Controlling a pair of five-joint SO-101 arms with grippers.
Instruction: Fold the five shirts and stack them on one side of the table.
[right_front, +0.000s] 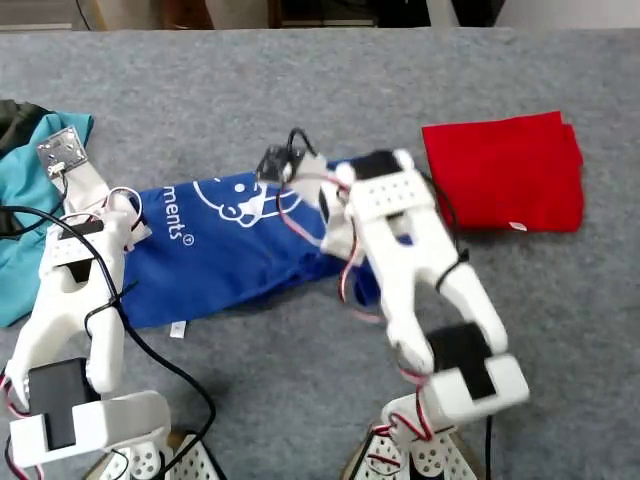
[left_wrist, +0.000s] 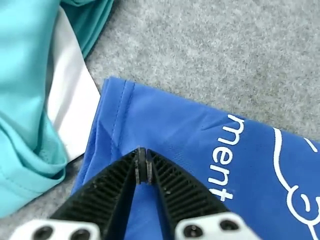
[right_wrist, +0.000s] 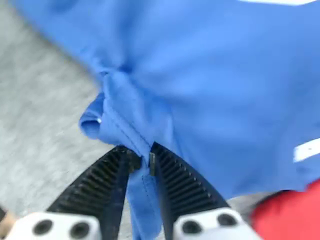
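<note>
we see the blue shirt (right_front: 220, 250) lying across the middle of the grey worktop (right_front: 300, 90), partly folded into a long band with its white print facing up. our left hand (left_wrist: 142, 167) sits at the end of that band nearest the teal shirt (right_front: 30, 200). its fingertips are pressed together on the blue cloth, and shallow creases run in toward them. our right hand (right_wrist: 142, 160) is at the opposite end of the blue shirt, clamped on a bunched ridge of fabric that passes between its fingers; the cloth around the pinch is gathered and lifted off the grey surface. the teal shirt lies loose and rumpled at the worktop's edge on the left arm's side, its white inner panel just beside the blue shirt's corner. the red shirt (right_front: 505, 185) rests folded into a neat rectangle on the right arm's side, near the blue shirt's end but apart from it.
</note>
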